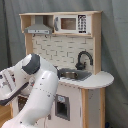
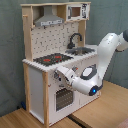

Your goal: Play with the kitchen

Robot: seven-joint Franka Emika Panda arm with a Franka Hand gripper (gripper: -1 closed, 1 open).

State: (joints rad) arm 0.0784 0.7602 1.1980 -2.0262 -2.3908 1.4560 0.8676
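The kitchen [image 1: 75,55] [image 2: 47,55] is a tall white and light-wood toy unit. It has a black-red stovetop [image 2: 50,59], a grey sink [image 2: 82,50] [image 1: 75,75], a black faucet [image 2: 75,39] [image 1: 84,59] and an oven door [image 2: 62,99]. In the second exterior view my gripper [image 2: 60,74] is against the kitchen's front panel, just under the counter edge and above the oven door. In the first exterior view my own white arm [image 1: 35,90] hides the gripper and the kitchen's lower left.
A range hood [image 2: 49,21] [image 1: 37,30] and a toy microwave [image 1: 72,23] [image 2: 77,10] sit on the upper shelf. The kitchen stands on a wooden tabletop [image 2: 105,107]. A grey curtain [image 1: 112,45] hangs behind.
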